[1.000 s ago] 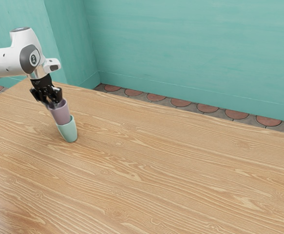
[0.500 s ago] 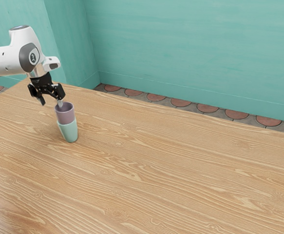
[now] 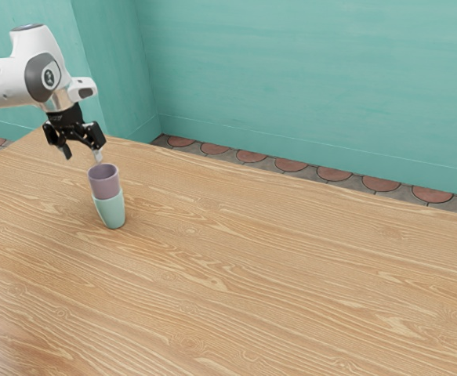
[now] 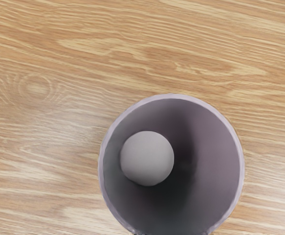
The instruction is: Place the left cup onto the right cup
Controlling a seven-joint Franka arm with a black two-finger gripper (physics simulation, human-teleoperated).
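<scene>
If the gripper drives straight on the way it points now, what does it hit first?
Probably the purple cup, nested in the green cup, just below the open gripper; depth is unclear.

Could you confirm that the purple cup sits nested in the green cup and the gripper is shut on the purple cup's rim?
Not quite: the gripper is open, above the purple cup and not gripping it, as the exterior view shows. The purple cup does sit nested in the green cup.
</scene>
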